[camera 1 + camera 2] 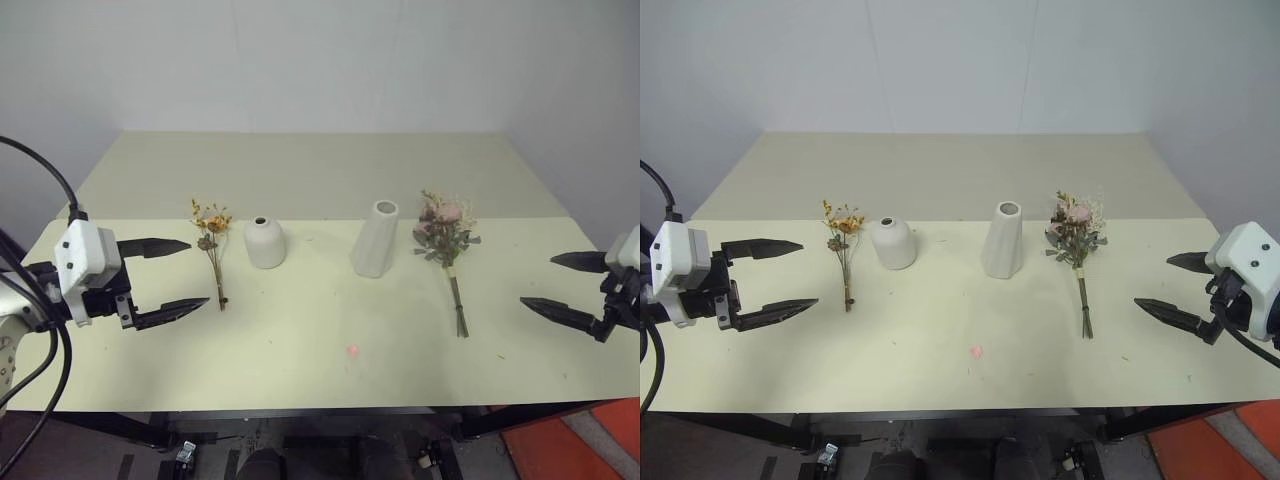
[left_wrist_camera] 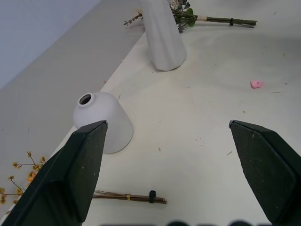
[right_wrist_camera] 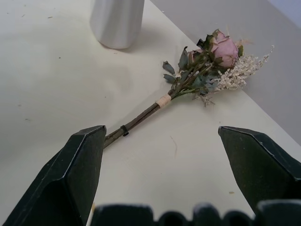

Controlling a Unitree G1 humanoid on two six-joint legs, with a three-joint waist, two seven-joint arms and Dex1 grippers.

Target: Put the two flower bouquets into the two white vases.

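Left pincer (image 1: 180, 275): hanging wide open over the near left of the tabletop (image 1: 300, 370), nothing between its fingers.
Right pincer (image 1: 1175, 290): same story on the right, spread wide and empty, aimed in toward the middle.
Orange-yellow bunch (image 1: 212, 250): lying flat just beyond the left pincer's tips, stem end nearest, a small dark tie (image 2: 152, 196) low on the stems.
Rose bouquet (image 1: 446, 250): flat on the tabletop just inward of the right pincer, stems pointing back toward it, blooms away, a pale wrap (image 3: 164, 100) at mid-stem.
Round vase (image 1: 265, 243): upright just past the small bunch, on the far inner side of the left pincer, narrow neck.
Tall vase (image 1: 376, 239): upright between the round vase and the roses, wider mouth, well off from either pincer.
Pink speck (image 1: 353, 351): a stray bit near the front edge, between the two pincers.
Handling, small bunch: likely featherlight and brittle; I'd take it gently low on the stems, near the tie.
Handling, roses: light but bulky up top, heads crushable; grip by the wrap, where the stems look firmest.
Progress: neither bunch is in a vase yet.
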